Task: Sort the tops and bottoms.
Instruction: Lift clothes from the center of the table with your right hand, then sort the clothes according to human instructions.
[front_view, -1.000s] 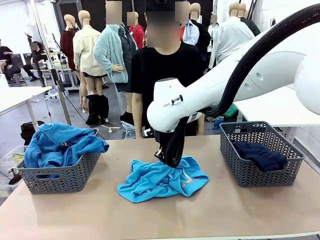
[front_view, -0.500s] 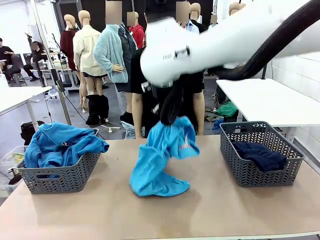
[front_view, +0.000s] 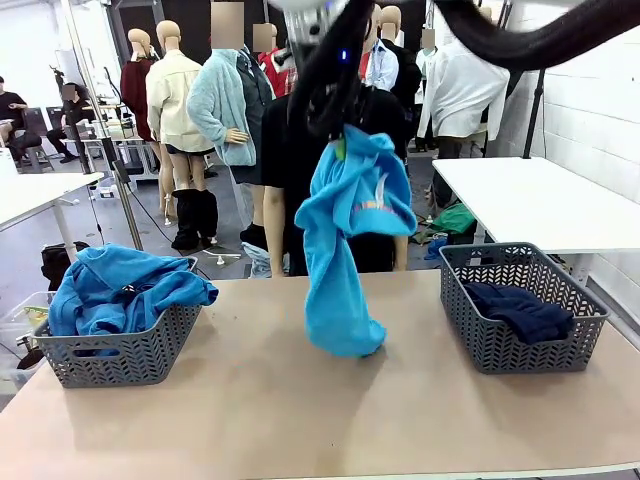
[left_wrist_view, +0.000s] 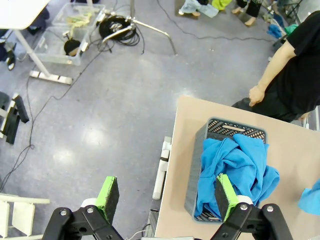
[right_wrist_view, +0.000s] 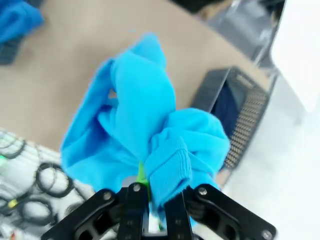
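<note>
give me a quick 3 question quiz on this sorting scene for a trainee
1. True or false: the right gripper is shut on the turquoise top.
2. Which basket holds the dark navy bottoms? A) the left basket B) the right basket
3. Fill in: the left gripper is ____ and holds nothing.

Key
1. True; the top hangs from it, its lower end at the table.
2. B; the left basket holds blue tops.
3. open

Right end effector (right_wrist_view: 150, 200), bottom of frame: black linkage w/ silver screws, green pad. Left end effector (left_wrist_view: 165, 195): same black, green pads. Thick black cable (front_view: 540, 35) upper right. Person (front_view: 300, 150) wore black tee.
</note>
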